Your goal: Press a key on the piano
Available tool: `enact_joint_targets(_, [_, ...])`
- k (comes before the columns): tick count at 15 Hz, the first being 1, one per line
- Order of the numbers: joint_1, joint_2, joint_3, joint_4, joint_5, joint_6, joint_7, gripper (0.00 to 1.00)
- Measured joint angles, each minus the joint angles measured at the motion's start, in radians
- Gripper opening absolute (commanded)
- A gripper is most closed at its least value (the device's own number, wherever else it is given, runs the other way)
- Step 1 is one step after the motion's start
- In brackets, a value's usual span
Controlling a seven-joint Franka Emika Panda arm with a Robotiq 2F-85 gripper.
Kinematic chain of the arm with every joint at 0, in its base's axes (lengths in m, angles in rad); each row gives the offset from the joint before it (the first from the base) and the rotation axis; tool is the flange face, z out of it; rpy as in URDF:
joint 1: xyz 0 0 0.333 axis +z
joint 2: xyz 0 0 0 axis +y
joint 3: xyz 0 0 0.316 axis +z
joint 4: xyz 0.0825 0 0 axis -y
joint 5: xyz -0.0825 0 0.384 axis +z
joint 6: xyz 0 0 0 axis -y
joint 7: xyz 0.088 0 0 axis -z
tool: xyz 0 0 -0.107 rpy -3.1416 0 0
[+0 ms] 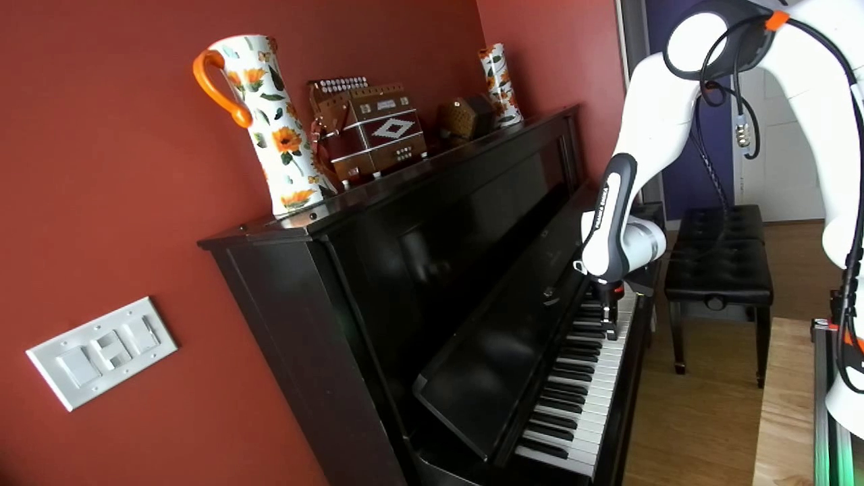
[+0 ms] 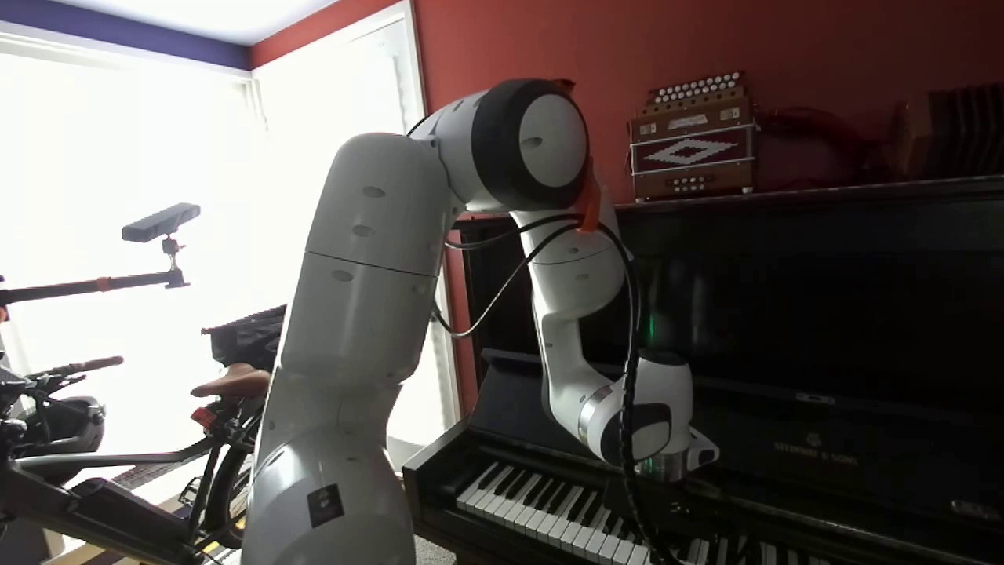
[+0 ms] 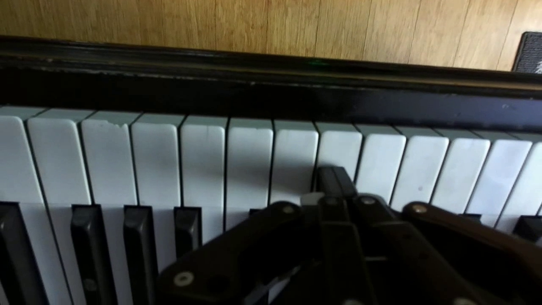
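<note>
"Where's the large, glossy black upright piano (image 1: 466, 270)?"

"In an exterior view it stands beyond the left-hand edge of the light-brown wooden table (image 1: 783, 405), a strip of wooden floor (image 1: 695, 432) between them."

"And the black two-fingered gripper (image 3: 336, 180)?"

"Out past that same edge, pointing down at the piano's long row of white and black keys (image 1: 594, 398)."

"How do its fingertips (image 3: 328, 180) stand?"

"Closed, side by side and touching."

"On a key?"

"In the wrist view they overlap one narrow white key (image 3: 338, 146); I can't tell whether they touch it."

"What's past the table's far left corner?"

"A black padded bench (image 1: 719, 270) with a tufted seat."

"And atop the piano?"

"A tall white floral pitcher (image 1: 278, 135) with an orange handle and, near it, a brown wooden button accordion (image 1: 388, 135)."
</note>
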Motion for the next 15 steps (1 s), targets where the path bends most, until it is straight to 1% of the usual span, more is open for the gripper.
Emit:
enact_joint_targets(3, [-0.007,-0.013,0.008,0.000,0.000,-0.002,0.000,0.00])
enact_joint_targets(4, [-0.008,-0.018,0.008,-0.001,0.000,-0.002,0.000,0.26])
enact_joint_targets(5, [-0.008,-0.025,0.008,-0.001,0.000,-0.003,0.000,0.27])
enact_joint_targets(7, [-0.008,-0.039,0.007,-0.003,0.003,-0.004,0.000,0.40])
enact_joint_targets(12, [-0.008,-0.091,0.007,-0.013,0.016,-0.013,-0.001,0.77])
enact_joint_targets(13, [-0.008,-0.105,0.007,-0.016,0.023,-0.024,-0.001,0.86])
enact_joint_targets(15, [-0.007,-0.138,0.007,-0.020,0.035,-0.054,-0.002,1.00])
